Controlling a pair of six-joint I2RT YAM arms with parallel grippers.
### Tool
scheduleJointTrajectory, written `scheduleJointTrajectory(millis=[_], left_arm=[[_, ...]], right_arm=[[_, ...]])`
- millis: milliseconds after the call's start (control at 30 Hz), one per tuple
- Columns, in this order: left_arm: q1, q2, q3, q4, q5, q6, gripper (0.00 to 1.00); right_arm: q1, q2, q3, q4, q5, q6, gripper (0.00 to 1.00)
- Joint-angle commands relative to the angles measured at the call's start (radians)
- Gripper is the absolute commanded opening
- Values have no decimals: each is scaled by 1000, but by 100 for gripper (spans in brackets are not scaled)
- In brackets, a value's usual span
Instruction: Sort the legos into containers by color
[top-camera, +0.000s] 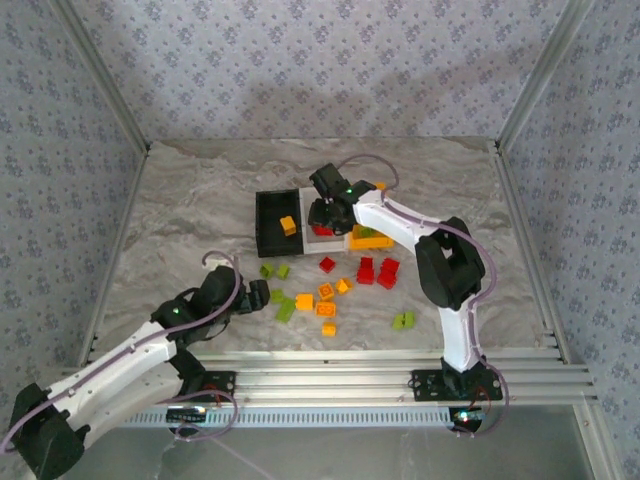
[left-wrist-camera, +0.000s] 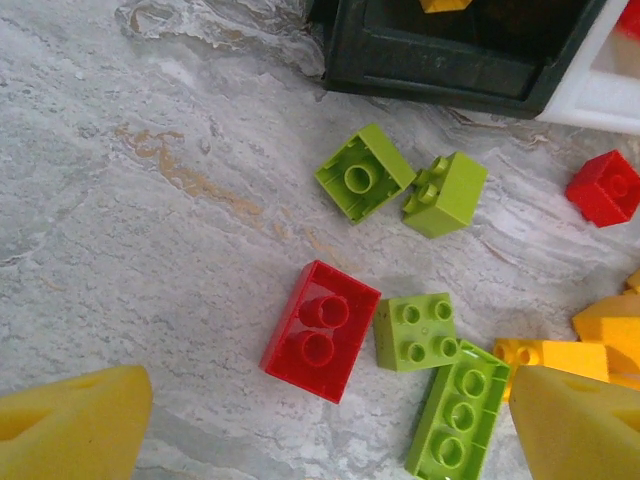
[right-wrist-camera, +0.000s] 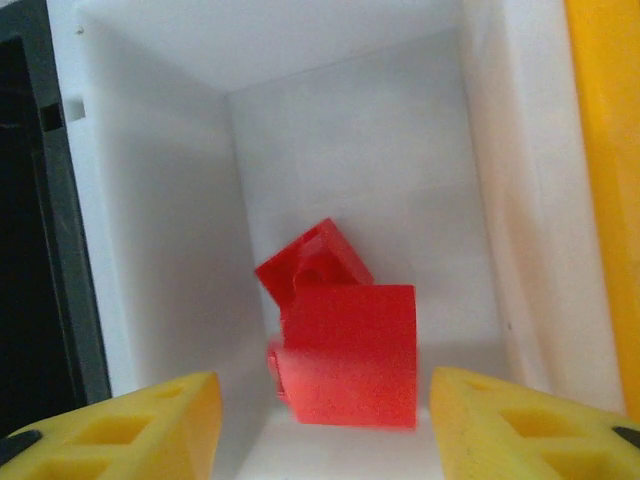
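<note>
**A:** Sizing up the bricks under the left gripper (left-wrist-camera: 325, 432): what does it face?

**B:** Its jaws stand wide apart above the table (left-wrist-camera: 150, 220), holding nothing. Between them lies a red oblong brick (left-wrist-camera: 320, 330), with a lime square brick (left-wrist-camera: 417, 331) just beside its right long side and a long lime brick (left-wrist-camera: 458, 408) below that.

**A:** How will it handle?

**B:** Light, rigid and slick, I'd judge; it won't crush but may skate. The lime neighbour crowds one long side, so the short ends look the freer hold.

**A:** And the right gripper (right-wrist-camera: 325, 420)?

**B:** Open over the white bin (right-wrist-camera: 150, 250); a blurred red block (right-wrist-camera: 350, 365) sits between the fingers (right-wrist-camera: 130, 425), touching neither, above another red piece (right-wrist-camera: 305, 260) inside.
</note>
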Motion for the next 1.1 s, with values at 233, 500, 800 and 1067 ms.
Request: scheduleJointTrajectory(millis=[233, 500, 800, 1067], left_arm=[[5, 173, 52, 82, 40, 114, 87], [-1, 357, 78, 116, 19, 149, 79], [-3, 451, 93, 126, -24, 144, 69], [-1, 503, 108, 132, -34, 136, 60]], right_arm=[[37, -227, -167, 73, 29, 10, 65], [65, -395, -342, 111, 82, 26, 65], [62, -458, -395, 111, 91, 37, 66], [57, -490, -424, 120, 97, 43, 66]])
